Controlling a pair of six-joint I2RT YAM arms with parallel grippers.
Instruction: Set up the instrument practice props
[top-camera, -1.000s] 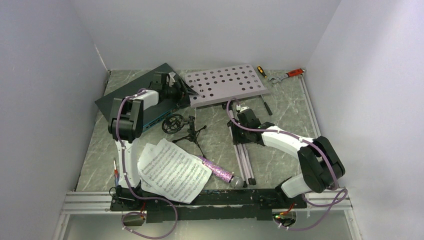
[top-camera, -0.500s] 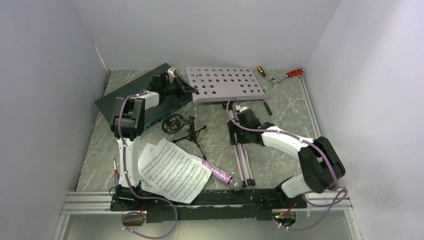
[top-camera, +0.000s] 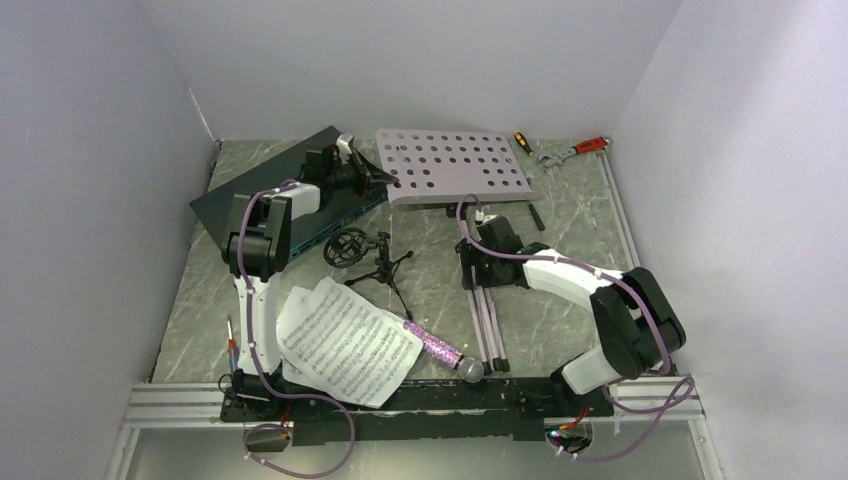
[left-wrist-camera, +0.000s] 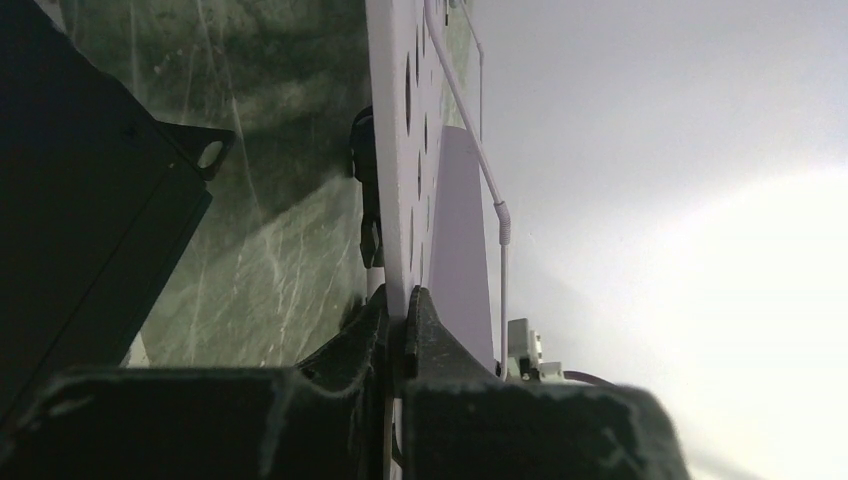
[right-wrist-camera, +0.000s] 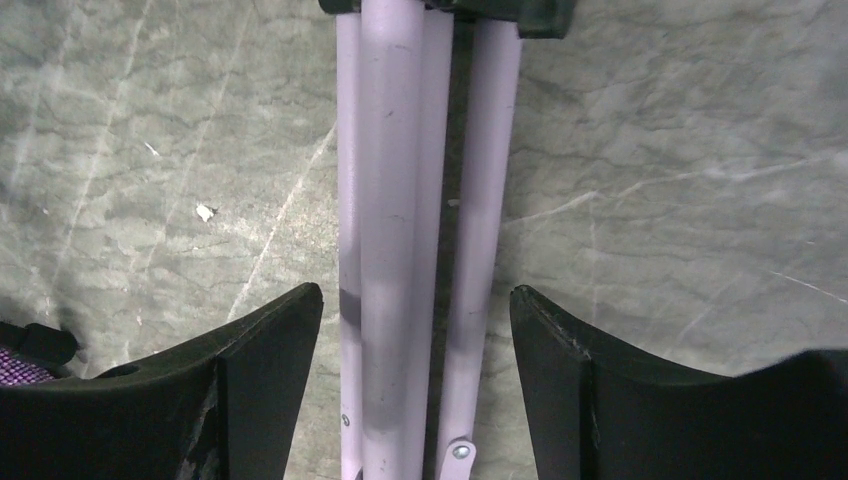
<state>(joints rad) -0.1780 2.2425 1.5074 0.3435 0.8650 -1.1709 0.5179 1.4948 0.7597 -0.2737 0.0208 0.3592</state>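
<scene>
The left jaws are clamped together on the music stand (top-camera: 455, 165), pinching the thin side edge of its holed tray (left-wrist-camera: 388, 120), which stretches away beyond them. The right jaws stand apart astride the stand's folded legs (right-wrist-camera: 400, 200), clear of them on both sides. The pinch is narrow and off to one side. On a lift the tray may twist or slip free, and the ungripped legs could swing into the mic stand (top-camera: 365, 250) just left of the right jaws. Sheet music (top-camera: 345, 340) and microphone (top-camera: 440, 350) lie behind both jaws, toward the arm bases. The desk (top-camera: 590, 230) looks smooth, green and marbled; plain white walls (top-camera: 400, 60) close three sides.
</scene>
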